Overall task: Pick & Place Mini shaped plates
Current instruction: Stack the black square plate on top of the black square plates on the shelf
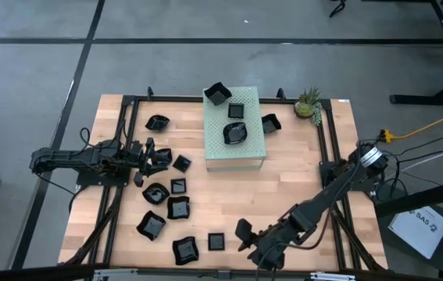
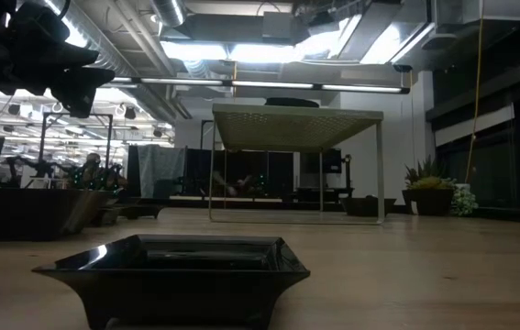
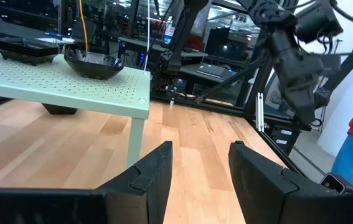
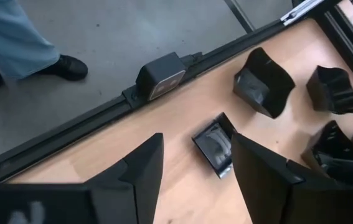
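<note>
Behind the left tool, one mini shaped plate partly hidden.

A pale green perforated box is set on the wooden table; a small plant is placed near its far right corner.

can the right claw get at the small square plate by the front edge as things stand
Probably yes: the right claw hangs part open over the table to the right of the square plate, with bare table around it and nothing between.
</note>
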You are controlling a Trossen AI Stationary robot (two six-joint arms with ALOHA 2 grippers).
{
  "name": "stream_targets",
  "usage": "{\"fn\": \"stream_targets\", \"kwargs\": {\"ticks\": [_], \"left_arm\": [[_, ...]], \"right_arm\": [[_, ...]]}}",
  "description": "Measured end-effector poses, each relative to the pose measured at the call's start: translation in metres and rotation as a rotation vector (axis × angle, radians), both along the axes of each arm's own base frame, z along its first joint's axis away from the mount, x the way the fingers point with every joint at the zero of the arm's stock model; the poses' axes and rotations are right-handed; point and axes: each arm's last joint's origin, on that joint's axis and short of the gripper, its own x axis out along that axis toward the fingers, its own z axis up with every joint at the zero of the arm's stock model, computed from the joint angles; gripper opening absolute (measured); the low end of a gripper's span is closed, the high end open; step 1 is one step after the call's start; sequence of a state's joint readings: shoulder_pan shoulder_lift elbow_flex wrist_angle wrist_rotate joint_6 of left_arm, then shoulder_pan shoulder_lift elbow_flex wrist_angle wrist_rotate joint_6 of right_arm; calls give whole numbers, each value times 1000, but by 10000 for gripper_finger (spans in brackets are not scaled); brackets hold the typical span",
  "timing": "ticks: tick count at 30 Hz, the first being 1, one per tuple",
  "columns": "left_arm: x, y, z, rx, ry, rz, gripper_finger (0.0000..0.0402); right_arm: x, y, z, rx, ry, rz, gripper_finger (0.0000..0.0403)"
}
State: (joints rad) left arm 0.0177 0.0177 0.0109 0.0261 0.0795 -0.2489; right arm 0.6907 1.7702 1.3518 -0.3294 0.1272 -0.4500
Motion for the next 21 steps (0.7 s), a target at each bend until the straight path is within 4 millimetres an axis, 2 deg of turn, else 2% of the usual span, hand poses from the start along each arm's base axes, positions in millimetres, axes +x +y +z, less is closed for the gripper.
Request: {"fn": "stream_targets", "kwargs": {"ticks": [4,12,21], "left_arm": [[0,0,0,0,0,0,152],[0,0,0,0,0,0,152],[0,0,0,0,0,0,152]], "right_arm": [[9,7,-18,-13,-1,10,185],[25,19,-57,-152,-66,143,185],[48,9,-80,-168,-93,117,185]]}}
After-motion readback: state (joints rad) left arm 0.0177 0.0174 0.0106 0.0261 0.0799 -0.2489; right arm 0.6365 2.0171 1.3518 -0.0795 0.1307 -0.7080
